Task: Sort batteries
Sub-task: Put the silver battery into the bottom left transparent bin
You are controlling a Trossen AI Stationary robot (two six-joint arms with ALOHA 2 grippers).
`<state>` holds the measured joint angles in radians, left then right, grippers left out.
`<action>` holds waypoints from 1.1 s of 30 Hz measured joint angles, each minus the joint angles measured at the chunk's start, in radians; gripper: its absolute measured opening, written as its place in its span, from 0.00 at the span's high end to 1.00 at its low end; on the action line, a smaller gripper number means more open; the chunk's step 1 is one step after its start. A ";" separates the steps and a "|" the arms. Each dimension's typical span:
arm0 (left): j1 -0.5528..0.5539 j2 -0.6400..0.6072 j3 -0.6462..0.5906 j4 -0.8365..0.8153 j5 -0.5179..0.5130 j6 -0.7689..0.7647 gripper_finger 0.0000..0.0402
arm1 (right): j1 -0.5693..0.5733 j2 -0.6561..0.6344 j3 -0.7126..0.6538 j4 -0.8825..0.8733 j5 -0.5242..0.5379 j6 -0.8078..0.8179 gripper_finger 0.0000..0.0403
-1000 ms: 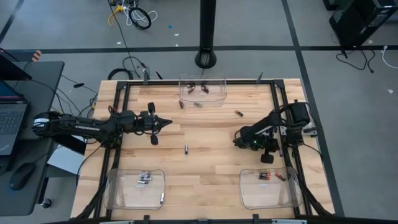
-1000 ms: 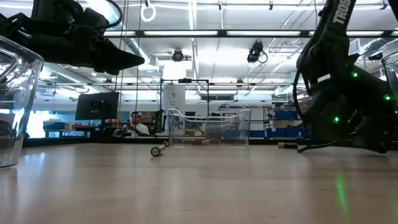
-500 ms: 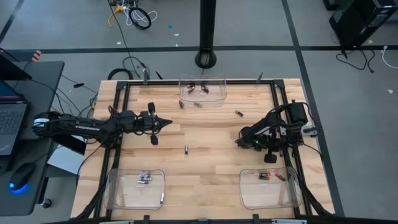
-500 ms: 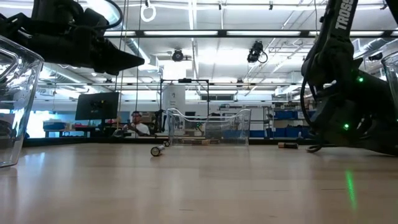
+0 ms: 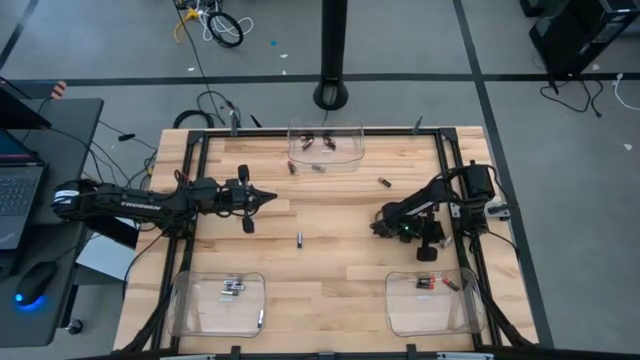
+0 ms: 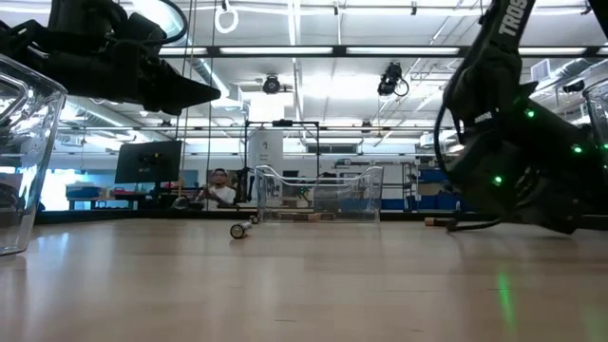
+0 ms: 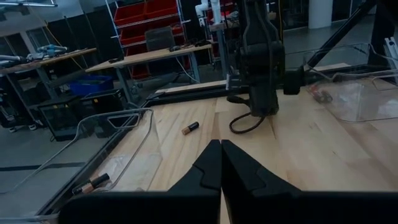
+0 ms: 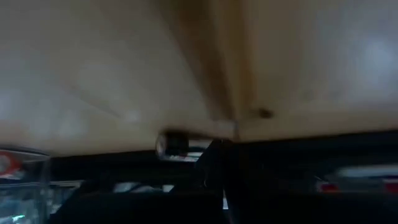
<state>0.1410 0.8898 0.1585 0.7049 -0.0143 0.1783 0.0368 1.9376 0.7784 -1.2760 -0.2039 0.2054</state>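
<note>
Loose batteries lie on the wooden table: one in the middle (image 5: 299, 239), two by the far bin (image 5: 291, 167) (image 5: 318, 168), and one farther right (image 5: 383, 181). My left gripper (image 5: 272, 199) hangs shut and level above the table's left half, holding nothing. My right gripper (image 5: 379, 222) is shut and slants down low over the table's right half. In the right wrist view a small battery (image 8: 173, 144) shows just beside its fingertips (image 8: 214, 163). The arm does not hide that spot from above. My right gripper's shut fingertips stand close beside the small battery (image 8: 173, 144), which lies on the table. The blurred wrist view does not let me tell whether they touch it.
A clear bin (image 5: 325, 145) at the far edge holds a few batteries. A near-left bin (image 5: 218, 303) holds silvery ones. A near-right bin (image 5: 432, 300) holds black and red ones. Bare wood lies between the arms.
My right gripper has drawn back a little toward the table's right edge and then come back toward the middle, staying low and shut. The batteries that show lie where they were.
</note>
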 joint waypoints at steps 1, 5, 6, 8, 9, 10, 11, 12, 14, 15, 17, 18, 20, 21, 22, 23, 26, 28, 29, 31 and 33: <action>0.000 0.000 0.000 0.000 0.000 0.000 0.98 | 0.000 0.000 0.014 -0.012 0.011 0.000 0.98; 0.000 0.000 0.000 0.000 0.000 0.000 0.98 | 0.000 0.000 0.084 -0.053 0.067 0.000 0.98; 0.000 0.000 0.000 0.000 0.000 0.000 0.98 | 0.000 0.000 0.107 -0.073 0.087 0.000 0.98; 0.000 0.000 0.000 0.000 0.000 0.000 0.98 | 0.001 -0.005 0.150 -0.109 0.130 0.000 0.98; 0.000 0.000 0.000 -0.001 0.000 0.000 0.98 | 0.002 -0.013 0.167 -0.127 0.153 -0.002 0.98; 0.000 0.000 0.000 -0.001 0.000 0.000 0.98 | 0.002 -0.030 0.180 -0.134 0.169 -0.011 0.98; 0.000 0.000 0.000 -0.001 0.000 0.000 0.98 | 0.002 -0.055 0.186 -0.129 0.175 -0.027 0.98; 0.000 0.000 0.000 -0.001 0.000 0.000 0.98 | 0.002 -0.084 0.187 -0.123 0.175 -0.050 0.98; 0.000 0.000 0.000 -0.004 0.000 0.000 0.98 | 0.005 -0.139 0.178 -0.116 0.174 -0.100 0.97; 0.000 0.000 0.000 -0.006 0.000 0.000 0.98 | 0.008 -0.164 0.171 -0.114 0.174 -0.116 0.96; 0.000 0.000 0.000 -0.011 0.000 0.000 0.98 | 0.015 -0.205 0.156 -0.113 0.174 -0.127 0.93; 0.000 0.000 0.000 -0.015 0.000 0.000 0.98 | 0.021 -0.218 0.148 -0.111 0.175 -0.129 0.91; 0.000 0.000 0.000 -0.021 0.000 0.000 0.98 | 0.035 -0.231 0.133 -0.099 0.178 -0.132 0.86; 0.000 0.000 0.000 -0.022 0.000 0.000 0.98 | 0.044 -0.231 0.124 -0.090 0.178 -0.139 0.83; 0.000 0.000 0.000 -0.022 0.000 0.000 0.98 | 0.054 -0.230 0.115 -0.075 0.178 -0.152 0.80; 0.000 0.000 0.000 -0.021 0.000 0.000 0.98 | 0.064 -0.224 0.106 -0.064 0.178 -0.165 0.76; 0.000 0.000 0.000 -0.022 0.000 -0.002 0.98 | 0.092 -0.209 0.082 -0.031 0.177 -0.202 0.67; 0.000 0.000 0.000 -0.022 0.000 -0.003 0.98 | 0.105 -0.204 0.061 -0.015 0.177 -0.209 0.63; 0.000 0.000 0.000 -0.021 0.000 -0.003 0.98 | 0.108 -0.203 0.051 -0.008 0.177 -0.209 0.61; 0.000 0.000 0.000 -0.020 0.000 -0.002 0.98 | 0.113 -0.202 0.031 0.013 0.179 -0.219 0.59; 0.000 0.000 0.000 -0.018 0.000 -0.002 0.98 | 0.116 -0.202 0.011 0.040 0.201 -0.240 0.59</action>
<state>0.1412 0.8894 0.1585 0.6864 -0.0143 0.1764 0.1531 1.7359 0.7899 -1.2360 -0.0031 -0.0344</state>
